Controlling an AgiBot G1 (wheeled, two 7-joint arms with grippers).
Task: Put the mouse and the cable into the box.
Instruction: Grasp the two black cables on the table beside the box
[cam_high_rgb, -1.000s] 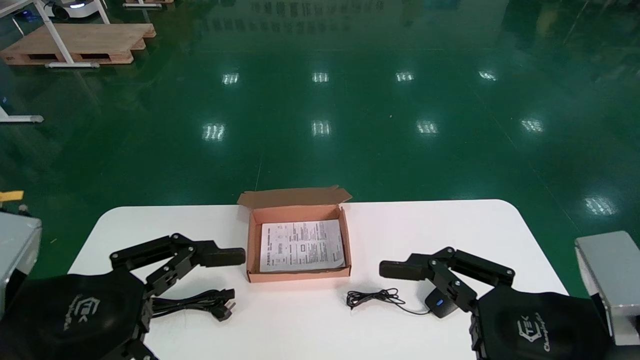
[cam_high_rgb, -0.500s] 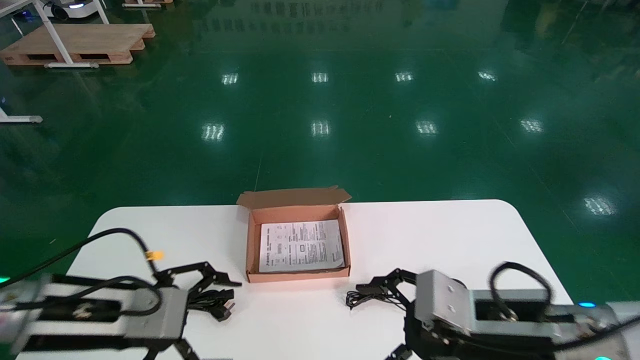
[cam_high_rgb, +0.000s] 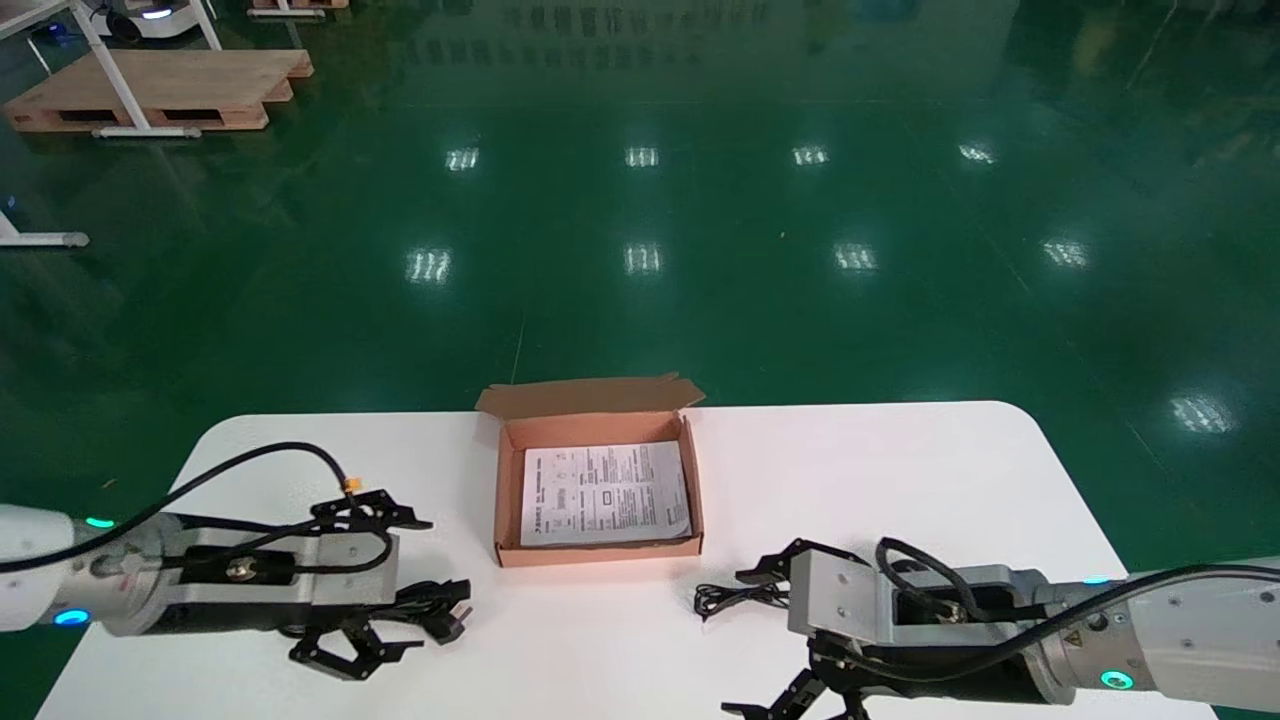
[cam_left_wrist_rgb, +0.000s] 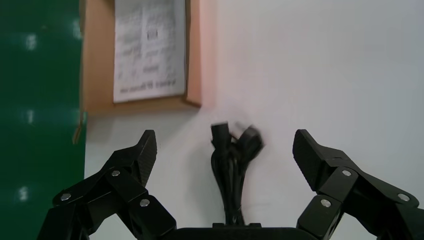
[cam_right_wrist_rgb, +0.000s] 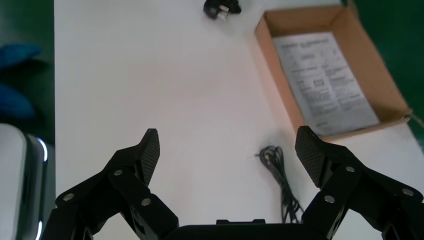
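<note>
The robot is getting ready to pick things up. Nothing is sitting in the open brown cardboard box (cam_high_rgb: 598, 549) yet but a white printed paper sheet (cam_high_rgb: 605, 492). The box is resting on the white table (cam_high_rgb: 900, 470), toward 12 o'clock from the robot.

The left claw (cam_left_wrist_rgb: 226, 147) is spread wide and holding nothing. It is hanging over the thick black cable bundle (cam_left_wrist_rgb: 232, 155), which is lying at about 8 o'clock from the box, near it but not touching. The plug end is pointing toward the box, and the bundle is running right between the two fingers (cam_left_wrist_rgb: 135, 160).

The right claw (cam_right_wrist_rgb: 227, 145) is also spread wide and empty. It is hovering at about 5 o'clock from the box. The thin black mouse cord (cam_right_wrist_rgb: 280, 175) is curling on the table just beside one finger. The mouse itself is not showing; the arm is likely hiding it.

To do this step well, the left claw should probably be going straight down so its fingers land on both sides of the fat middle of the bundle, not the plug end. Then it should be squeezing slowly so no loops are slipping out. The right claw should be lining up over the mouse body, not the loose cord, which looks too thin to grip well
</note>
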